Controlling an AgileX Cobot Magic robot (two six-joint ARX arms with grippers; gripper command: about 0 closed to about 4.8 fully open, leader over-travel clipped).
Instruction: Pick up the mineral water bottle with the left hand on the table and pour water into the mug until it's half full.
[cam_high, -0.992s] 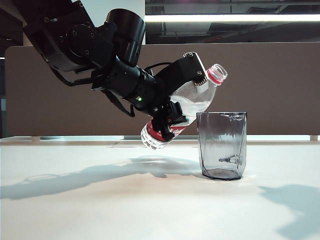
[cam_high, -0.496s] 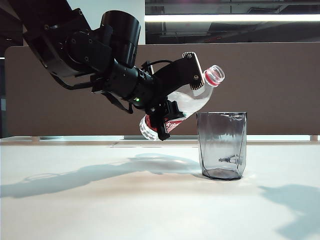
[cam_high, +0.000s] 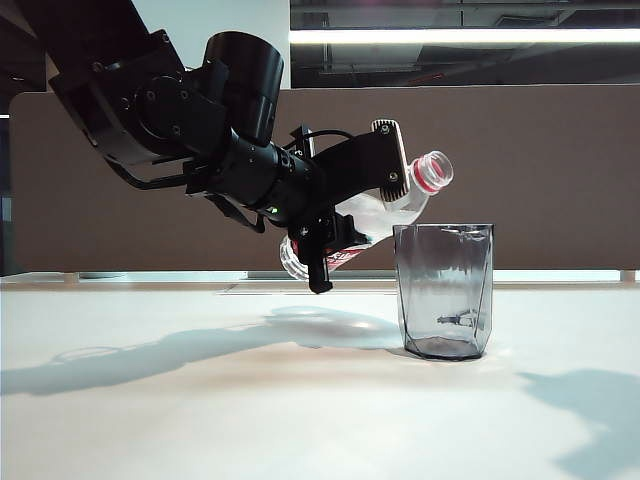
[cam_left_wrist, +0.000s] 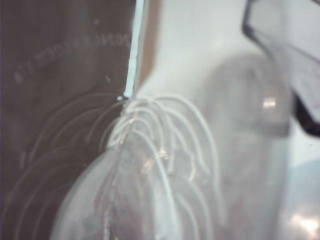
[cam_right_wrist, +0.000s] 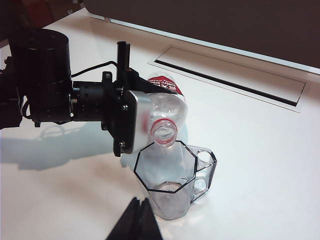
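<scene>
1. Brown partition panels stand behind a glossy white worktop (cam_high: 200, 400), with a bright light strip overhead; a long recessed slot runs across the worktop beyond the mug, seen from the right wrist view.
2. Left pincer (cam_high: 372, 192) is pinching the mineral water bottle (cam_high: 400, 205) around its body, label end low and red-ringed neck high; the bottle hangs tipped above the worktop, its open mouth just over the near rim of the mug (cam_high: 444, 290).
3. That tilt looks meant to bring the mouth over the mug before the water reaches the neck; I judge the pour is about to begin, since no stream shows and the mug looks empty.
4. The mug stands upright on the worktop, a handle showing on it from the right wrist view.
5. Right pincer (cam_right_wrist: 135, 220) hangs well apart, above the worktop near the mug, its dark tips looking pressed together and holding nothing.
6. Left wrist view shows the bottle's clear ribbed wall, close and blurred.
</scene>
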